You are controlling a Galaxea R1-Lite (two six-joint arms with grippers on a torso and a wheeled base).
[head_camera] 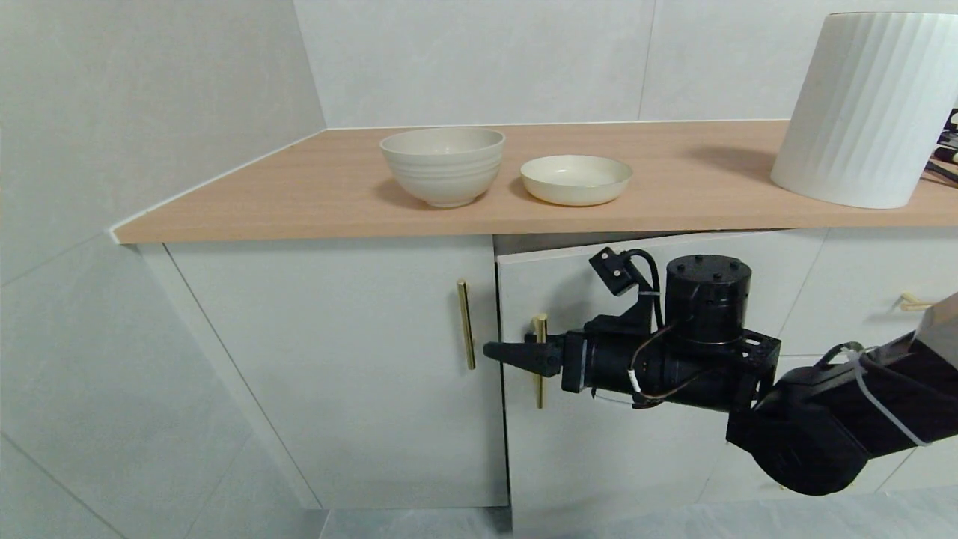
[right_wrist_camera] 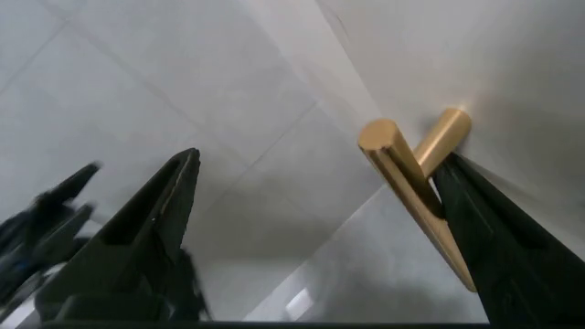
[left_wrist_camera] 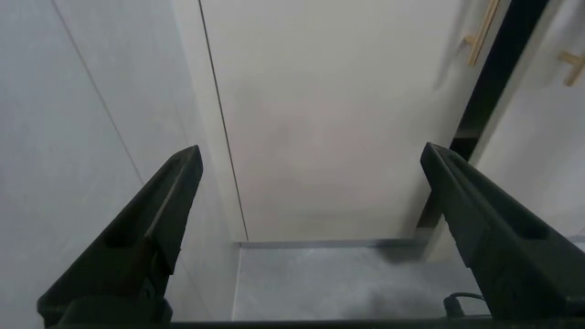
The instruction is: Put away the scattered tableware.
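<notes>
**Tableware: bowl (head_camera: 443, 174) and dish (head_camera: 576, 180) sit on the counter (head_camera: 299, 195) while the cabinet gets opened**

The counter carries everything. A tall ribbed white cylinder (head_camera: 861, 105) stands at its right end. The bowl and the shallower dish sit side by side near the middle, close together but apart. Below them are two cabinet doors. The right-hand door (head_camera: 599, 464) looks slightly ajar, with a dark gap under the counter edge. The left-hand door (head_camera: 337, 374) sits flush.

The step in hand appears to be opening storage, not yet lifting any tableware. The right gripper (head_camera: 498, 350) is level with the right door's brass handle (head_camera: 539, 359), its jaws spread. The next move likely calls for keeping one finger hooked behind that bar and pulling further along the door's swing, without slipping off the thin rod.

The head view shows that gripper side-on, so the jaw gap is hard to read. The right wrist view shows the right gripper (right_wrist_camera: 315, 183) with the handle (right_wrist_camera: 416, 183) between the spread jaws, just beside one finger. The left wrist view adds the left gripper (left_wrist_camera: 311, 155), jaws spread and holding nothing, low before the left door, facing its lower part and the floor.
</notes>
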